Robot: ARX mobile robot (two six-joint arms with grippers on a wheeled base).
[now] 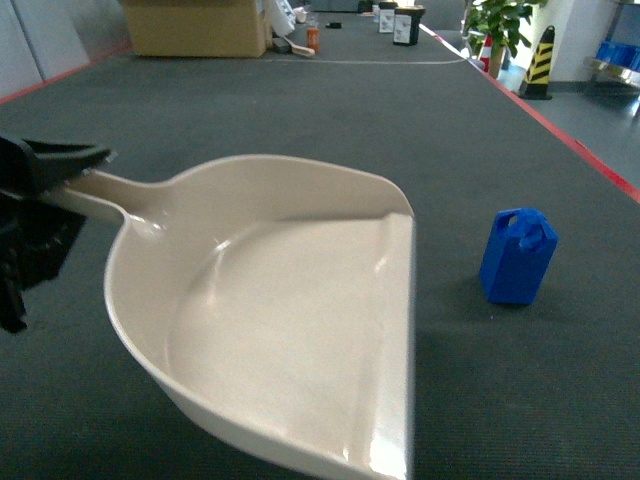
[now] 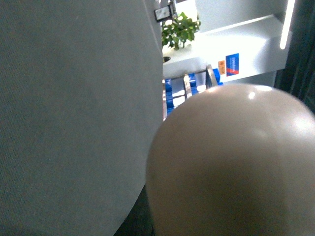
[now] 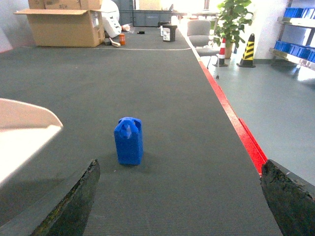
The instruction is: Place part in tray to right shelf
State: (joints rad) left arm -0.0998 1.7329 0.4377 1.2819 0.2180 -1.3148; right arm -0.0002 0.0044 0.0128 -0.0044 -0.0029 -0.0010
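The cream tray (image 1: pixel 290 310) lies tilted over the dark table, its flat lip facing right. At the left edge my left gripper (image 1: pixel 72 188) is shut on its handle (image 1: pixel 110 192). In the left wrist view the tray's rounded back (image 2: pixel 231 162) fills the lower right and hides the fingers. The blue part (image 1: pixel 518 255) stands upright on the table, to the right of the tray's lip and apart from it. My right gripper (image 3: pixel 179 199) is open, low over the table, with the part (image 3: pixel 129 141) ahead and slightly left of it. The right shelf (image 3: pixel 298 22) with blue crates stands far off.
The table's red edge (image 1: pixel 585 150) runs along the right, with grey floor (image 3: pixel 275 93) beyond. At the table's far end sit a cardboard box (image 1: pixel 195 25) and small containers (image 1: pixel 405 22). A potted plant (image 1: pixel 500 25) and a yellow-black cone (image 1: pixel 540 60) stand on the floor.
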